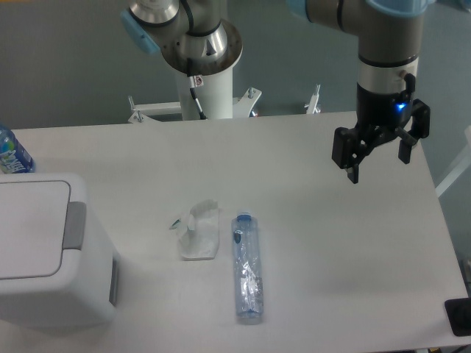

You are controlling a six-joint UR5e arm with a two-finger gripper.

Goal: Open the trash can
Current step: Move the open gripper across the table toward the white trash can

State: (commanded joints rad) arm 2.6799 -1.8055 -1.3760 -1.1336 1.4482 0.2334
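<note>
Jaws spread wide and holding nothing, the gripper [377,152] hangs above the tabletop [316,220] at about 2 o'clock in the view, its black fingers pointing down and a small blue light glowing on the wrist above them. At 8 o'clock, against the left edge and partly cut off by it, stands the trash can [51,257], a big white boxy bin with rounded corners; its flat lid is down and the grey push tab [73,225] sits on the lid's right edge. Near the centre of the tabletop lies a crumpled white wrapper [199,232], and just beside it toward 3 o'clock a clear plastic bottle [247,267] lies on its side, running lengthwise from 12 to 6 o'clock. A second bottle [11,152] with a blue label peeks in at 9 o'clock, behind the bin. The arm's white base column [206,81] rises behind the far edge at 12 o'clock.
</note>
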